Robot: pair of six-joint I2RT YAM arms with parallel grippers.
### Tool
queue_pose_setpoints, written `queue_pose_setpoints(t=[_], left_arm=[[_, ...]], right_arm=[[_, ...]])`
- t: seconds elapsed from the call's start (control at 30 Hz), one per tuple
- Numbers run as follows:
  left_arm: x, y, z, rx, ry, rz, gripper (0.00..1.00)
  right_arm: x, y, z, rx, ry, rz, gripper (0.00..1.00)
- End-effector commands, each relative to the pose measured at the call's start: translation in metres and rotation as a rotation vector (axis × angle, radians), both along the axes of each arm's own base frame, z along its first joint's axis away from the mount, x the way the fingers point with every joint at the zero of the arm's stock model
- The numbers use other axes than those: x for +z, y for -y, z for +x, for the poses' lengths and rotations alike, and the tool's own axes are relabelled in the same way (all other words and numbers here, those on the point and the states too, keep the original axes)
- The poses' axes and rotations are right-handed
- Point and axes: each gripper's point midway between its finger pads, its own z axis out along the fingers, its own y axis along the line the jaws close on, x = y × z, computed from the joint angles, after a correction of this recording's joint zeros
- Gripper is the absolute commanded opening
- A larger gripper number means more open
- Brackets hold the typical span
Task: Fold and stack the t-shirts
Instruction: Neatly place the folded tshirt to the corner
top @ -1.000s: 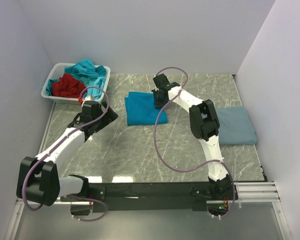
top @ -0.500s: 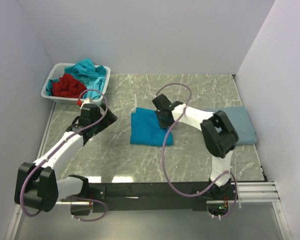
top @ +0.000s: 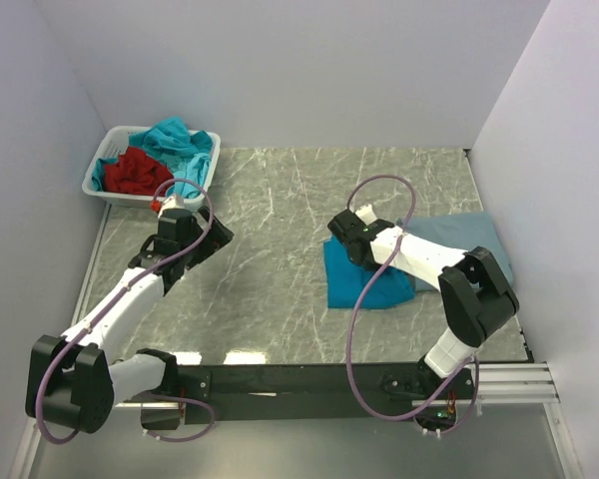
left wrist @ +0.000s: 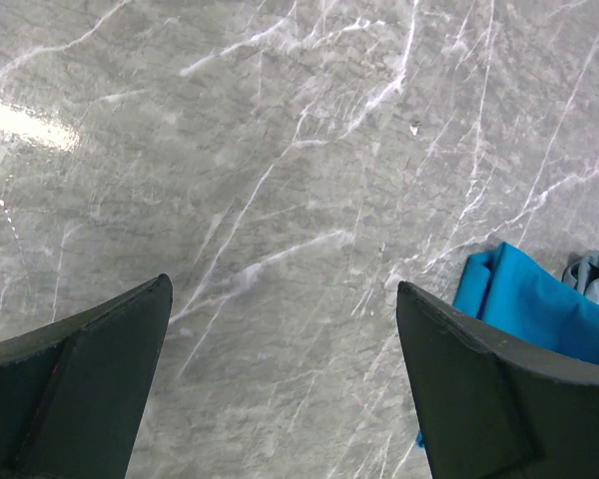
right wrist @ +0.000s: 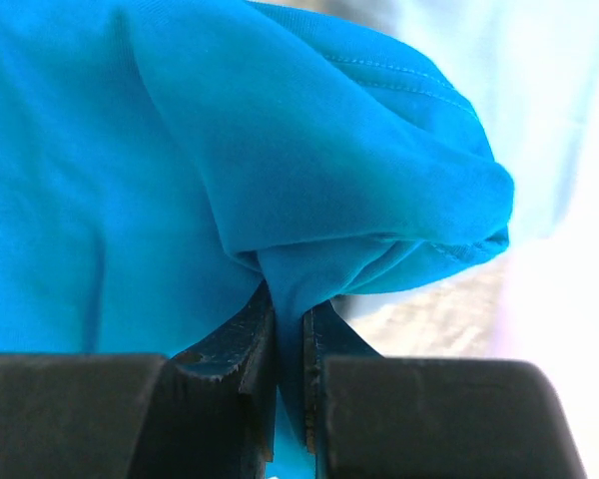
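Pulled along by the right gripper [right wrist: 290, 317], the bright teal shirt [top: 357, 286] has slid from the middle of the table [top: 270, 289] over to the slate-blue shirt [top: 479, 244]. The fingers [right wrist: 242, 344] are squeezed tight on a bunched fold of teal cloth. From that pinch the cloth hangs in a soft lump, so the neat fold looks a bit messy there. The teal shirt's right edge now reaches the slate-blue shirt's left edge. I cannot tell if it lies on top yet.

The left gripper [left wrist: 282, 289] is well away from the slate-blue shirt, on its left. Its fingers are spread wide and hold nothing, with only bare table under them. Farther left again sits the white basket [top: 98, 182], with a red shirt [top: 130, 172] and a turquoise shirt [top: 180, 140] waiting inside.

This looks like the stacking step. Next, the teal shirt needs to go right over the slate-blue shirt, be laid down flat, and only then be let go.
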Motion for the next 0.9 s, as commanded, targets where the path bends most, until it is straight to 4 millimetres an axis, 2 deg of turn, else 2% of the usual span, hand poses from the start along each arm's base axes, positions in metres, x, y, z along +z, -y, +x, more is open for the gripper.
queue_pose_setpoints(t=[0.0, 0.17, 0.43, 0.87], left_arm=[[0.014, 0.000, 0.000, -0.010, 0.054, 0.000, 0.99], [0.017, -0.001, -0.001, -0.005, 0.062, -0.001, 0.99], [0.019, -0.002, -0.001, 0.005, 0.066, 0.001, 0.99], [0.021, -0.002, -0.001, 0.003, 0.069, 0.003, 0.99]], right_arm=[[0.043, 0.033, 0.006, -0.040, 0.121, -0.153, 0.00], [0.073, 0.052, 0.008, -0.055, 0.194, -0.241, 0.00], [0.112, 0.066, 0.010, -0.042, 0.274, -0.209, 0.00], [0.163, 0.087, 0.006, -0.080, 0.342, -0.100, 0.00]])
